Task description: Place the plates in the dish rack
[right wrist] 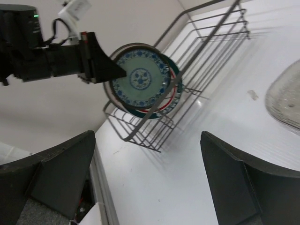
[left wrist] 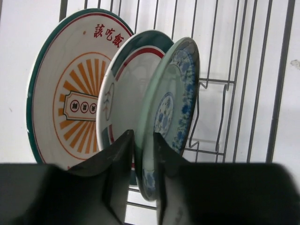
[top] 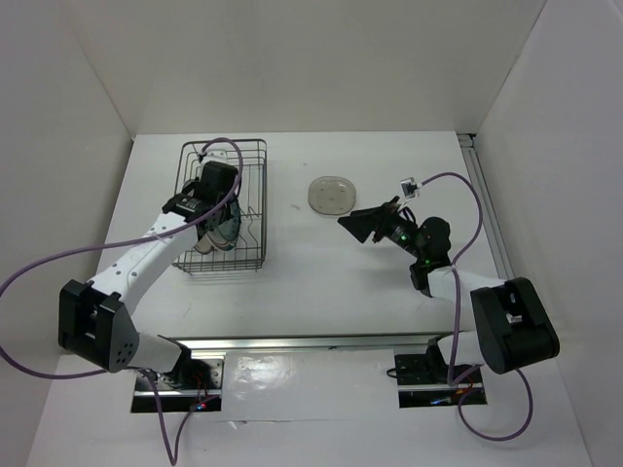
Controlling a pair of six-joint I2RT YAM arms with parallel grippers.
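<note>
Three plates stand upright in the dark wire dish rack [top: 253,161]: the large white one with the orange centre [left wrist: 70,84], the red-ringed one [left wrist: 126,79] and, nearest, the small teal patterned plate [left wrist: 173,98]. My left gripper [left wrist: 144,154] reaches into the rack, its fingers close on either side of the teal plate's upper rim. The translucent grey plate [top: 331,195] lies flat on the table right of the rack. My right gripper [top: 355,226] hovers just below and right of it, wide open and holding nothing. Its wrist view catches the grey plate's edge [right wrist: 287,98].
The rack [right wrist: 206,33] has free divider slots at its far end. White walls enclose the table on three sides. A metal rail [top: 487,204] runs along the right edge. Purple cables loop from both arms.
</note>
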